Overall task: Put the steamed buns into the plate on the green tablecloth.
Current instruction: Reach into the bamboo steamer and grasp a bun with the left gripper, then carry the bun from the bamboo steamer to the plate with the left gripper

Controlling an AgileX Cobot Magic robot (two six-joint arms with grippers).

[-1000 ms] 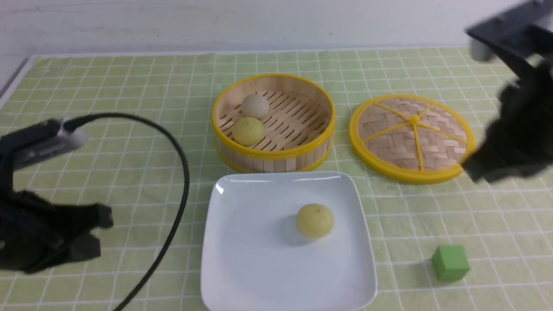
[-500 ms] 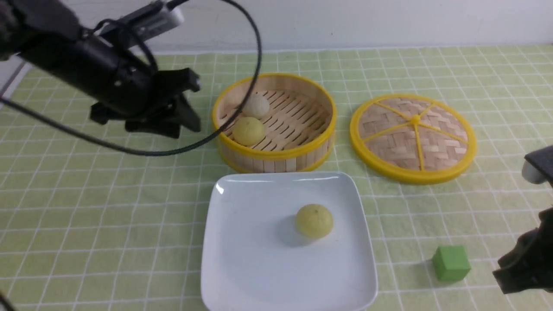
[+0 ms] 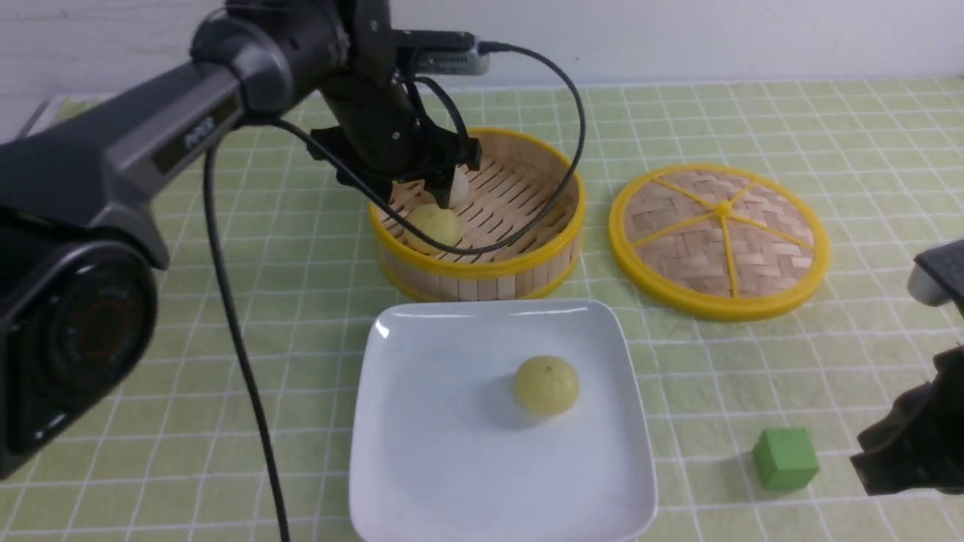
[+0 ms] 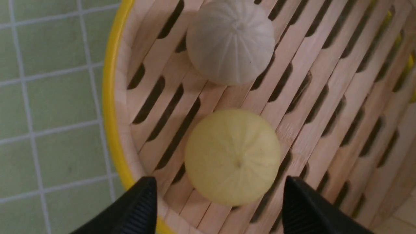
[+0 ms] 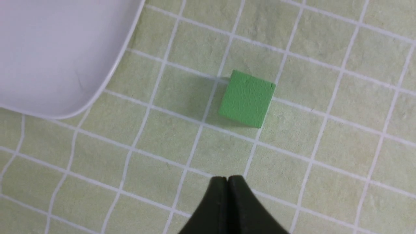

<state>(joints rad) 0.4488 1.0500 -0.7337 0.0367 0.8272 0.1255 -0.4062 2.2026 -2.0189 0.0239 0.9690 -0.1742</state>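
Note:
One pale yellow bun lies on the white square plate on the green tablecloth. A second yellow bun and the off-white bun lie in the bamboo steamer basket. My left gripper hangs open over the basket, its fingers either side of the yellow bun and not touching it. My right gripper is shut and empty, low at the front right near the green cube.
The round woven lid lies right of the basket. A green cube sits right of the plate, just ahead of my right gripper. The left arm's cable trails over the cloth left of the plate.
My left arm has swung from the front left up and across to above the basket. My right arm has dropped from the back right to the front right corner.

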